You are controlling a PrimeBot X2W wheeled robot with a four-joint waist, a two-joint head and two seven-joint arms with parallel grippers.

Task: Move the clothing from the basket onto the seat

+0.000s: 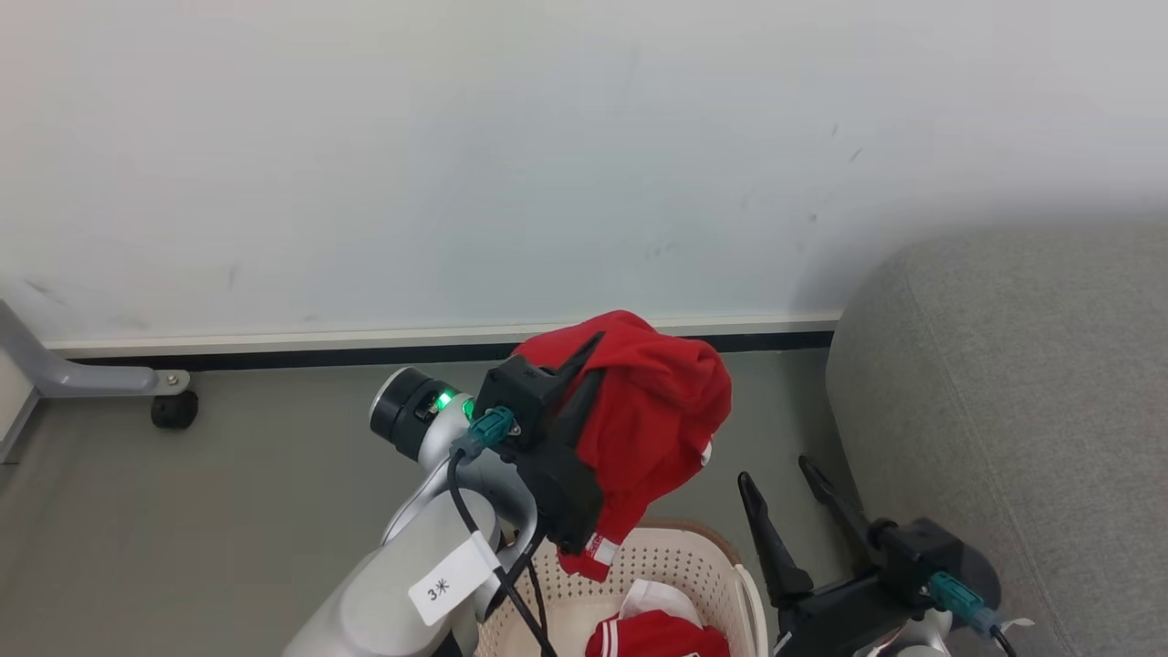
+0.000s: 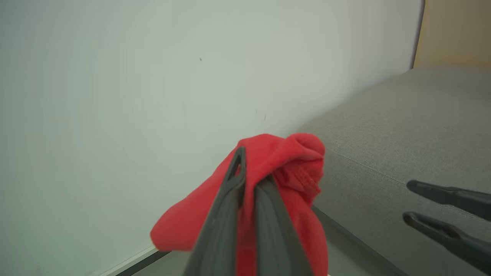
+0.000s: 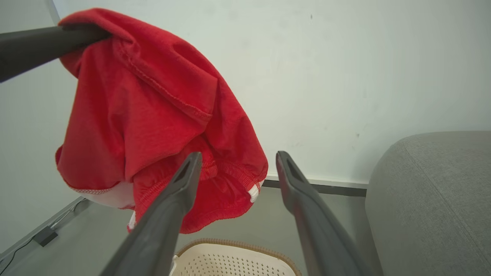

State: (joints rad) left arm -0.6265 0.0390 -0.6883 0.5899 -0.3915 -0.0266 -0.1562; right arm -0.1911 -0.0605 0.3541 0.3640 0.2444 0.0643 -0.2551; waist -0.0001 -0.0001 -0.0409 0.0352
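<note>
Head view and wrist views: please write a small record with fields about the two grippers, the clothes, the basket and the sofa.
left gripper: shut on a red fabric garment, held above the cream perforated plastic basket
right gripper: open, holding nothing, between basket and grey fabric sofa
basket content: one red garment with white trim
sofa: no clothing on the visible part
</note>
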